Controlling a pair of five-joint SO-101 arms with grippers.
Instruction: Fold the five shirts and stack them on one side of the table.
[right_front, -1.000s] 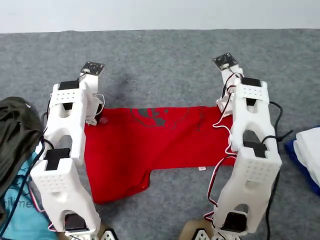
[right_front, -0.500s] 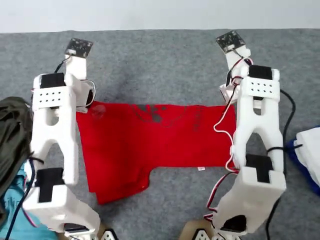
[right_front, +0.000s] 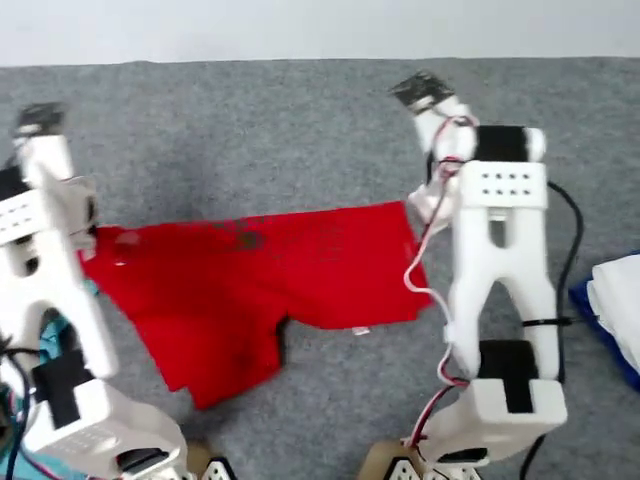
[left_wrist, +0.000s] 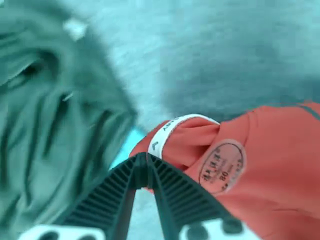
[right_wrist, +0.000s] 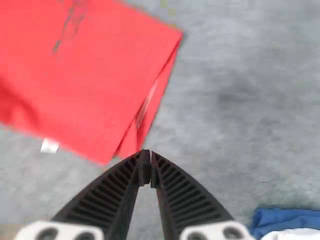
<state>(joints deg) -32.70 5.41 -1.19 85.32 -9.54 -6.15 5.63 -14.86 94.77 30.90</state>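
A red shirt (right_front: 250, 280) lies partly folded on the grey table, pulled out in a band between the two arms, with a loose flap hanging toward the front. My left gripper (left_wrist: 146, 161) is shut on its edge by a white label; from above, the left gripper (right_front: 95, 237) is at the shirt's left end. My right gripper (right_wrist: 145, 159) is shut and empty above the red shirt's right end; in the high view the right gripper (right_front: 425, 212) sits at the shirt's right corner.
A crumpled dark green shirt (left_wrist: 45, 115) lies just beside the left gripper, with a teal one (left_wrist: 127, 145) under it. A folded blue and white stack (right_front: 615, 300) sits at the table's right edge. Bare grey carpet (right_front: 250, 130) stretches behind the shirt.
Both arms have swung to the left, the left one dragging the red shirt along with it. The shirt's left end now reaches the table's left side, and its right corner has left the right arm's base.
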